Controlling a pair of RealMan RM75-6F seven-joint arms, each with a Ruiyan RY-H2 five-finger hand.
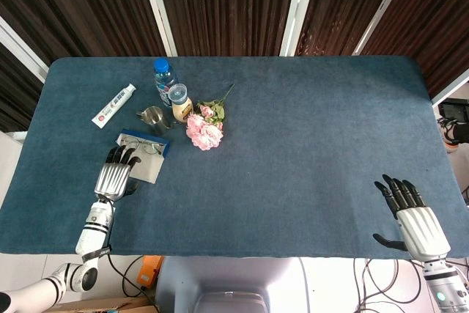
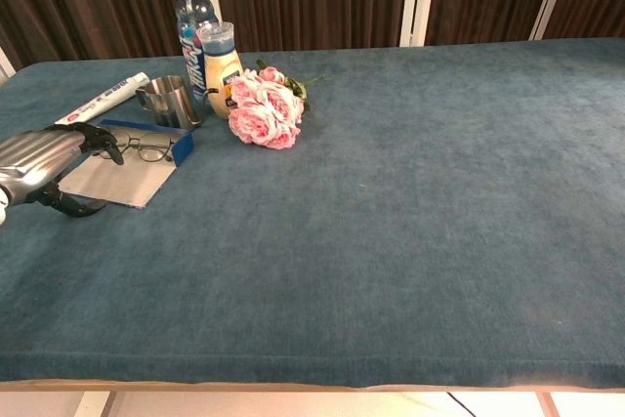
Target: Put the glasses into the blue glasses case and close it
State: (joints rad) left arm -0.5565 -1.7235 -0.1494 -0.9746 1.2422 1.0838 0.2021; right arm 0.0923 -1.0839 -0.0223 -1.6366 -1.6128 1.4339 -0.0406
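Note:
The blue glasses case (image 1: 146,141) (image 2: 146,130) lies open at the left of the table, its grey lid (image 1: 146,168) (image 2: 115,178) spread flat toward me. The thin-framed glasses (image 1: 150,149) (image 2: 146,149) rest in the case's blue half. My left hand (image 1: 115,174) (image 2: 44,159) hovers at the case's near-left corner with its fingers (image 2: 98,136) stretched toward the glasses' left lens; it holds nothing. My right hand (image 1: 412,215) hovers open well above the table near the front right edge, seen only in the head view.
Behind the case stand a metal cup (image 1: 152,116) (image 2: 171,101), a water bottle (image 1: 165,78) (image 2: 193,17) and a small cream bottle (image 1: 180,105) (image 2: 221,62). A toothpaste tube (image 1: 113,105) (image 2: 103,101) lies far left. Pink flowers (image 1: 204,130) (image 2: 264,110) lie right of the case.

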